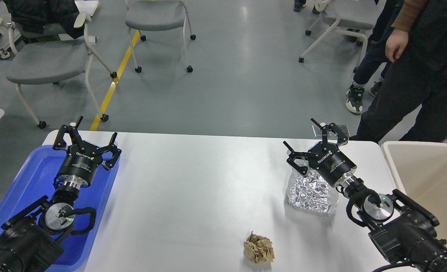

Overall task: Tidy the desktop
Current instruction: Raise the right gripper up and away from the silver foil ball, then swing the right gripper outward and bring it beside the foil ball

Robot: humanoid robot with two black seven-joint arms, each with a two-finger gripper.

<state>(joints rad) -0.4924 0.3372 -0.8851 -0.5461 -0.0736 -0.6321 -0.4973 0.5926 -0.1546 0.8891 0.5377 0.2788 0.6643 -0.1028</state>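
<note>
The white desktop (193,189) fills the lower half of the head view. A crumpled silver foil bag (311,192) lies on it at the right. A crumpled ball of brown paper (259,248) sits near the front edge. My right gripper (306,145) hovers open high above the foil bag, fingers spread, holding nothing. My left gripper (87,141) is open over the far right corner of the blue tray (30,177), also with nothing in it.
A beige bin (427,170) stands off the desktop's right end. A small clear item (342,130) lies at the far right edge behind my right gripper. Chairs (49,60) and a standing person (416,75) are beyond the desktop.
</note>
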